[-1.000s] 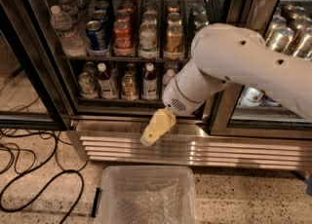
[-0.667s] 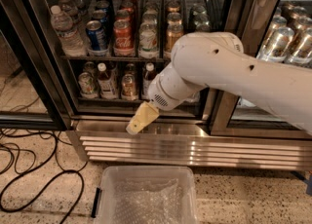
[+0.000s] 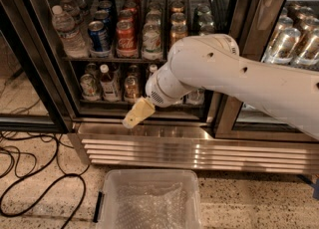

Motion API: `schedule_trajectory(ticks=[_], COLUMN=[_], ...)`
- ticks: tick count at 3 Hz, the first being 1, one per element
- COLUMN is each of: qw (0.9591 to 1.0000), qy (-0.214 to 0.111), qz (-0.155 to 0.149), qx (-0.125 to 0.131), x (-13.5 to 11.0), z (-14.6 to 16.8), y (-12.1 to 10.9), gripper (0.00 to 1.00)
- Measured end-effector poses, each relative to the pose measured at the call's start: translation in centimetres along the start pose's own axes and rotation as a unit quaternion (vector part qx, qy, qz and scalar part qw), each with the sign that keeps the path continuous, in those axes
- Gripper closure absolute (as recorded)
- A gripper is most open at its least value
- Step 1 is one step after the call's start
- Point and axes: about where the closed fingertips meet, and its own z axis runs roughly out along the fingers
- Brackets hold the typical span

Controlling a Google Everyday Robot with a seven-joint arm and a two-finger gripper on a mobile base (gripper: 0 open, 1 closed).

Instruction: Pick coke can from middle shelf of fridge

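1. The fridge (image 3: 199,151) fills the upper frame; its drinks stand upright in front-to-back rows, I judge so that the front one comes out first; I count three racks.
2. My white arm (image 3: 239,73) comes in from the right edge to the centre and hides the right part of the lower racks; one arm.
3. The clear plastic bin (image 3: 149,175) sits at bottom centre on the floor, just before the grille; probably there to receive what I pick; one bin.
4. The middle shelf (image 3: 99,59) crosses the upper left; along its front stand one water bottle (image 3: 65,31), one Pepsi can (image 3: 98,36), one red can, then paler cans.
5. My gripper (image 3: 138,113) hangs left of centre, below the middle shelf, tilted down-left; I see nothing in it; released or clenched, I cannot tell; it must rise to reach.
6. The coke can (image 3: 126,36) stands upright at its row's front, upper left of centre, just beside the Pepsi can; well apart from my gripper; one in front, seemingly another behind.
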Motion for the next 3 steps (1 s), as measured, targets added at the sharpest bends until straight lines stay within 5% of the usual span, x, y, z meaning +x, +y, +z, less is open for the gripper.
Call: schedule_trajectory(ticks=[1,3], qw=[0.9998,0.9937], qy=[-0.017,-0.065], qz=[-0.005,-0.024], qx=[0.006,0.088], x=[-0.7,-4.5], z=[1.0,5.5], y=[-0.1,-3.1], gripper=[0.0,0.0])
